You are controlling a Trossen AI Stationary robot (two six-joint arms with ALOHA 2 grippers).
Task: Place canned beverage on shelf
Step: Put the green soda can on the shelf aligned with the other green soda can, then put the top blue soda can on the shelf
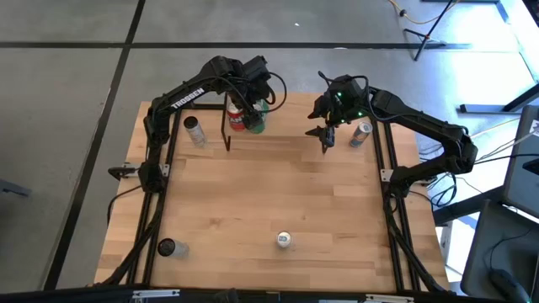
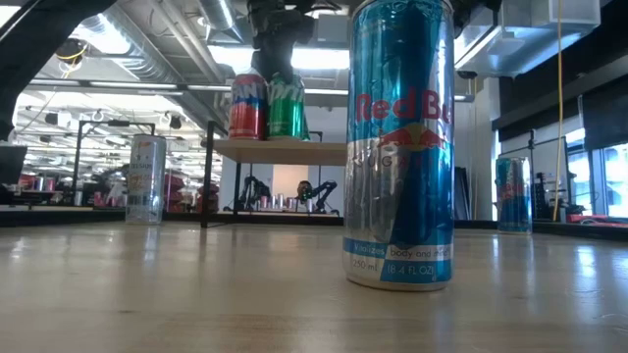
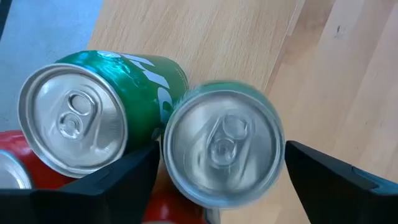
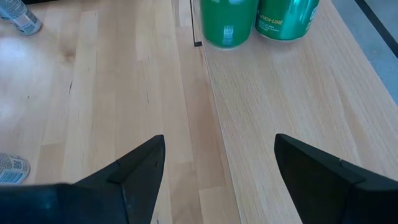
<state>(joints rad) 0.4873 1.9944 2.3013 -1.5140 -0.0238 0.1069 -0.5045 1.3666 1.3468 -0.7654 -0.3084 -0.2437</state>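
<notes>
The shelf (image 2: 280, 150), a light wooden top on thin black legs, stands at the table's far side. Two red cans (image 2: 247, 106) and two green cans stand upright on its top. My left gripper (image 3: 221, 150) hangs over them, pointing steeply down and open. One green can (image 3: 224, 149) sits between its fingers, which stand close on either side. The other green can (image 3: 71, 112) is right beside it. My right gripper (image 1: 327, 139) hovers open to the right of the cans, over the shelf top (image 4: 286, 112), with nothing between its fingers.
A tall blue-and-silver can (image 1: 284, 240) stands near the table's front edge. A silver can (image 1: 194, 130) stands left of the shelf, a blue one (image 1: 362, 132) beside the right arm, and a dark one (image 1: 168, 247) at the near left. The table's middle is bare wood.
</notes>
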